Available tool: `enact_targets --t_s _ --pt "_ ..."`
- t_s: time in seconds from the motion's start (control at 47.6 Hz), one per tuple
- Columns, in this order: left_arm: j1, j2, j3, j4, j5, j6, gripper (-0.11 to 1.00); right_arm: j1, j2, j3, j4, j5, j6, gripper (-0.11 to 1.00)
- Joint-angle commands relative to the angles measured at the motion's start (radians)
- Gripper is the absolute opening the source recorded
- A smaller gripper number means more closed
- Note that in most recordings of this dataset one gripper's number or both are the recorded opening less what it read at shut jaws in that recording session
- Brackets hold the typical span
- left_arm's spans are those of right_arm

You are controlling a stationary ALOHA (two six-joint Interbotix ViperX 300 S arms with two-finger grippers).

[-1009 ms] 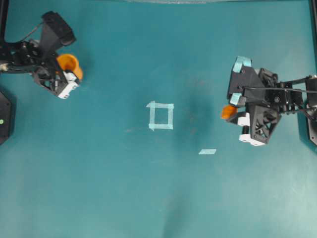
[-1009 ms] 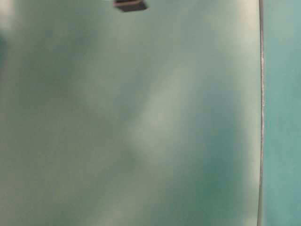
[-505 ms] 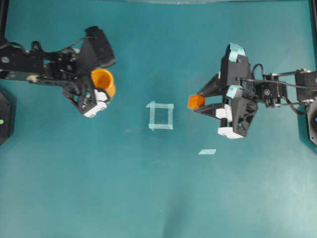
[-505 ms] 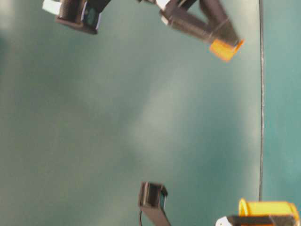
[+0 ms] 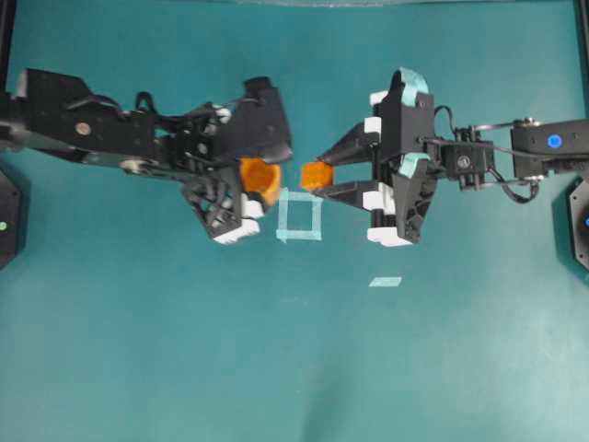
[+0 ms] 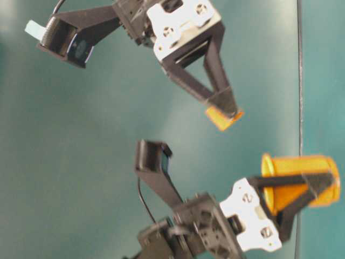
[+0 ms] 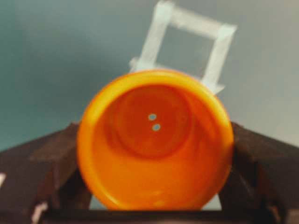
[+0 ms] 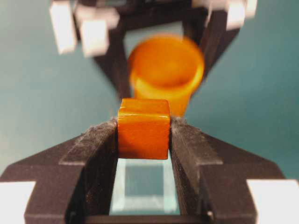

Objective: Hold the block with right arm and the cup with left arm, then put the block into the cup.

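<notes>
The cup [image 5: 260,180] is held up off the teal surface [image 5: 294,350], just left of the pale tape square [image 5: 300,215] in the overhead view, its mouth turned toward the other arm. The left wrist view looks straight into it: nothing lies inside, only the bare orange bottom with two small pale spots. The left hand [image 5: 248,189] is clamped on the cup, its dark fingers [image 7: 44,161] pressed against both sides of the wall. The right hand [image 5: 320,178] is clamped on the block [image 5: 316,175], the padded fingertips [image 8: 100,144] flat against two opposite faces. The block hangs just beside the cup's rim, not touching it, above the tape square's upper edge.
</notes>
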Motion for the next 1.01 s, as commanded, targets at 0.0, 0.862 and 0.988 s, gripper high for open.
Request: enact_targets --t_s 0.0,0.862,0.988 --pt "-0.021 0.005 -0.066 -0.002 -0.003 0.017 0.68 -0.008 -0.012 -0.028 -0.005 -0.051 -0.002 0.41" --pt "-0.038 0.081 -0.218 -0.002 -0.003 0.089 0.68 -0.012 -0.008 -0.025 -0.002 -0.078 0.006 0.42" --pt "-0.038 0.081 -0.218 -0.002 -0.003 0.089 0.68 -0.014 -0.008 -0.023 0.000 -0.075 0.008 0.49"
